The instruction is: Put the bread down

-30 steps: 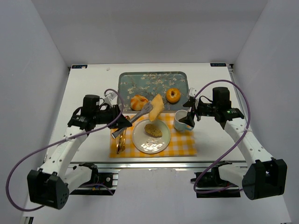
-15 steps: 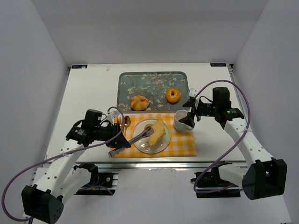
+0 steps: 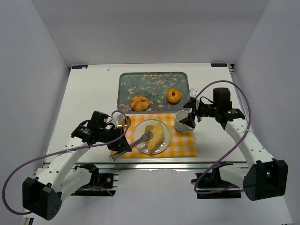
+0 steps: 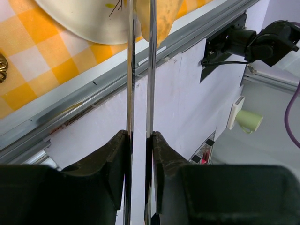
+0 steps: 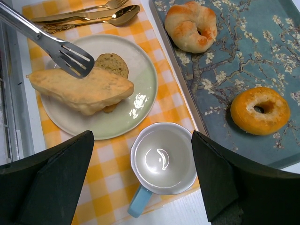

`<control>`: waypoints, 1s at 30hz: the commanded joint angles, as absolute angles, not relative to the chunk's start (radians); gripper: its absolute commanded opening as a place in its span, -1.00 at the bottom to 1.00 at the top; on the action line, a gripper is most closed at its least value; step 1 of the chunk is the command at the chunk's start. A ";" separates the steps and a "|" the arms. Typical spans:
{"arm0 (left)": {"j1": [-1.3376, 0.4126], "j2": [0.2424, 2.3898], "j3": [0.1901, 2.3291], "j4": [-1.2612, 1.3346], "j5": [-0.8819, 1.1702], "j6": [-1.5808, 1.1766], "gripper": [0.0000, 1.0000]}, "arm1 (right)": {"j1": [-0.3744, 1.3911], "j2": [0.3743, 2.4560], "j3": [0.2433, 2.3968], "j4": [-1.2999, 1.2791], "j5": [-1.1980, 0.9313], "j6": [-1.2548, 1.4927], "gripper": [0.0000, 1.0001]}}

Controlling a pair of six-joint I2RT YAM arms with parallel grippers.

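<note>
My left gripper (image 3: 116,142) is shut on metal tongs (image 3: 136,142), whose arms run up the left wrist view (image 4: 139,93). The tongs' tips rest on a long yellow slice of bread (image 3: 157,136) that lies on the pale green plate (image 3: 142,129), on top of a small brown cookie (image 5: 112,62). In the right wrist view the bread (image 5: 82,89) lies across the plate (image 5: 136,117) with the tongs' slotted tip (image 5: 70,56) on it. My right gripper (image 3: 191,118) is open, hovering above a white mug with a blue handle (image 5: 161,161).
A yellow checked cloth (image 3: 185,143) lies under plate and mug. Gold cutlery (image 5: 89,16) lies on its left part. A floral tray (image 3: 152,84) behind holds a croissant-like roll (image 3: 139,102) and a doughnut (image 3: 174,95). The table's front rail (image 4: 84,101) runs just below the plate.
My left arm swung down and toward me, lowering the bread from above the tray's front edge onto the plate over the cookie. The right arm has not moved.
</note>
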State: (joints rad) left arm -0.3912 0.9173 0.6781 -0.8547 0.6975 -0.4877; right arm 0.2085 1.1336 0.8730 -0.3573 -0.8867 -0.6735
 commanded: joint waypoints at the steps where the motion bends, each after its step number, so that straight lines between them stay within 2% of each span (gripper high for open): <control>1: -0.397 0.913 0.696 -0.859 0.663 -0.469 -0.24 | 0.204 1.108 0.867 -0.359 -0.907 -0.683 0.79; 3: -0.397 0.914 0.704 -0.867 0.664 -0.466 -0.11 | 0.204 1.108 0.867 -0.359 -0.905 -0.684 0.79; 9: -0.397 0.888 0.722 -0.874 0.676 -0.468 0.01 | 0.204 1.111 0.864 -0.354 -0.908 -0.683 0.79; 25: -0.397 0.795 0.775 -0.887 0.620 -0.540 0.02 | 0.204 1.111 0.862 -0.356 -0.914 -0.684 0.79; 30: -0.397 0.775 0.805 -0.913 0.562 -0.561 -0.07 | 0.202 1.111 0.865 -0.357 -0.916 -0.692 0.79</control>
State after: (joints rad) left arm -0.3950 0.7944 0.7551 -0.9009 0.6044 -0.5381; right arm 0.2085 1.1332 0.8677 -0.3576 -0.8917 -0.6754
